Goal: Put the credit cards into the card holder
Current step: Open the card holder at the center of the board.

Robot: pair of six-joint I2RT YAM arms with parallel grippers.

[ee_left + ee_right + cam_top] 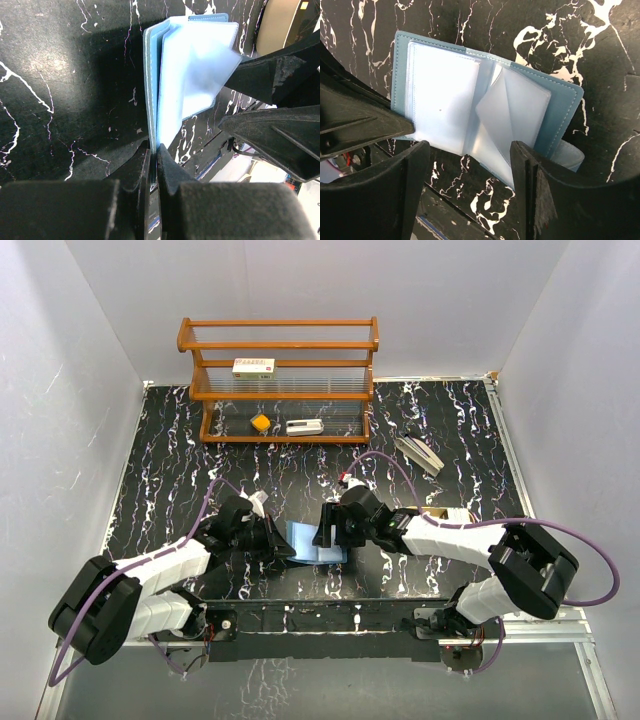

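The blue card holder (318, 540) lies spread open on the black marbled table between my two grippers, its pale clear sleeves (440, 100) facing up. My left gripper (154, 147) is shut on the edge of the card holder's (192, 70) left cover. My right gripper (470, 146) stands open over the holder's near edge, a loose sleeve (512, 115) rising beside its right finger, and nothing is gripped. A small fan of silvery credit cards (420, 455) lies on the table at the back right, apart from both grippers.
A wooden rack (280, 380) stands at the back, holding a white box with red marks (254, 367), a yellow item (261, 422) and a white item (304, 426). A tan tray (285, 25) sits behind my right arm.
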